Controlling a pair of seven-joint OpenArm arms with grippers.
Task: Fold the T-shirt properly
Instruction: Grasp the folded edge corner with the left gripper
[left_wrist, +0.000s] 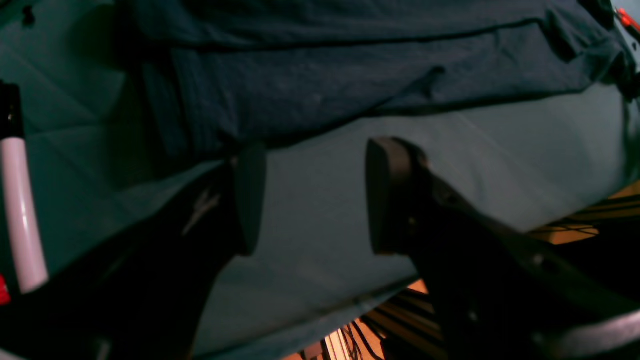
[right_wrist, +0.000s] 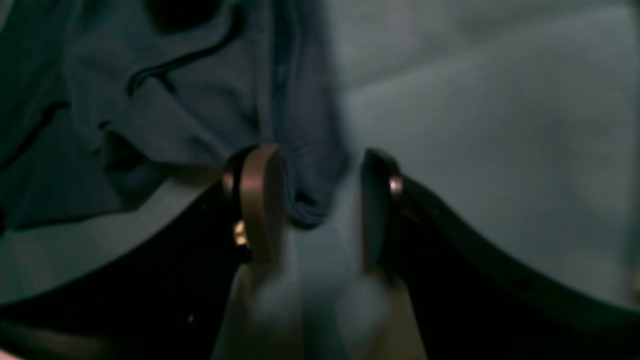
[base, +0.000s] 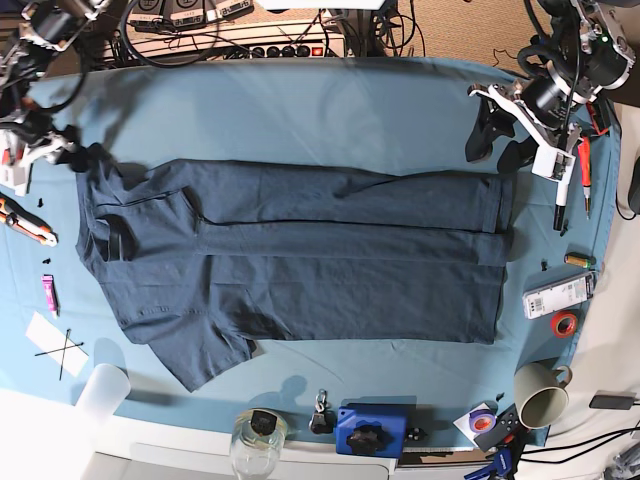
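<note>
Both pincers half open, empty: left pincer (left_wrist: 310, 197), right pincer (right_wrist: 320, 205) beside unmarked T-shirt (base: 300, 270).

Base view: bright, even overhead light, sharp, soft short shadows under the arms on the counter (base: 300, 100); slight bending at the edges. Left wrist view: dim, underexposed, T-shirt (left_wrist: 350, 75) nearly black, left claw (left_wrist: 310, 200) soft-focus, warm glow bottom right. Right wrist view: dim, heavy motion blur, right claw (right_wrist: 320, 205) smeared, small glints on its fingers (right_wrist: 260, 200), cloth folds still visible.
</note>
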